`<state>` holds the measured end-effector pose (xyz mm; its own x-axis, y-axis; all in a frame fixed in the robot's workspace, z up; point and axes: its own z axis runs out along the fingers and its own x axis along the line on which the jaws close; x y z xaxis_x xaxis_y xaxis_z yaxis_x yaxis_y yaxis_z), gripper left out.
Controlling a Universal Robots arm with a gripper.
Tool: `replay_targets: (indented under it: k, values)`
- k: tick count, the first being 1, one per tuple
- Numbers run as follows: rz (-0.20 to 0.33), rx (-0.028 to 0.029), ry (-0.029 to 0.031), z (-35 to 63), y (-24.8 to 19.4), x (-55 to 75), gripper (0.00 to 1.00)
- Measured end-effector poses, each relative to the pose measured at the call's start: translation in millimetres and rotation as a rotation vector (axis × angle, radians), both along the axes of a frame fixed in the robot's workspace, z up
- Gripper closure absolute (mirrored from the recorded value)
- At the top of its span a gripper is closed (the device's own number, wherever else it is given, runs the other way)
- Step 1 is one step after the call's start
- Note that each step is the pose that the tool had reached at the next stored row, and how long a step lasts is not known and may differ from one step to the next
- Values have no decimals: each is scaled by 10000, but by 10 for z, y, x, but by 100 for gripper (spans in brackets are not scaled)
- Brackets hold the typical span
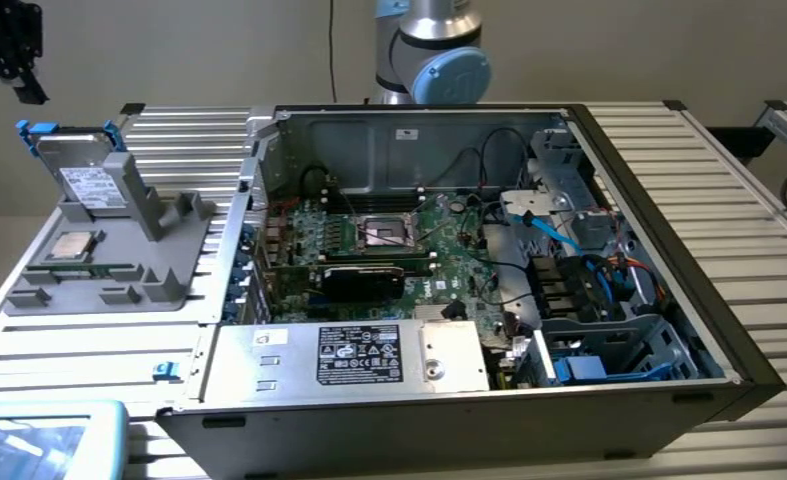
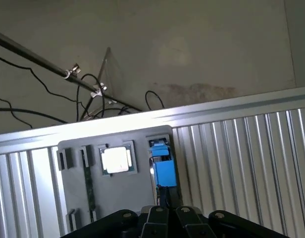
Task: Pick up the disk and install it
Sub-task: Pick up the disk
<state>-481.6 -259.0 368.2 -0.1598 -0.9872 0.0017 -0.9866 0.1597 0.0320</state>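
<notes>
The disk [image 1: 84, 172] is a silver-grey drive with a white label in a blue carrier. It stands on edge in a slot of the grey holder [image 1: 113, 290] at the exterior view's left. My gripper [image 1: 20, 85] hangs well above it, apart from it. In the wrist view the disk [image 2: 163, 168] shows edge-on as a blue strip in the holder [image 2: 118, 191], straight below my gripper [image 2: 165, 199]. Its black fingers are shut together with nothing between them.
An open computer case [image 1: 660, 240] fills the middle of the slatted table, with a motherboard [image 1: 380, 245], a silver labelled box [image 1: 353, 355] and a blue-trimmed drive cage [image 1: 607, 355]. A small silver chip [image 1: 73, 246] lies on the holder. The arm's base [image 1: 427, 55] stands behind the case.
</notes>
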Motion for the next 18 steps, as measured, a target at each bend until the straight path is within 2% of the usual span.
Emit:
replay_targets:
  k: [9, 10, 14, 18]
  values:
    - [101, -1, -20, -2, 0, -7, 89]
    - [141, -1, -29, -2, 1, -7, 89]
    - [262, -3, -126, -2, 1, -10, 89]
    - [295, -3, -137, -3, 0, -11, 89]
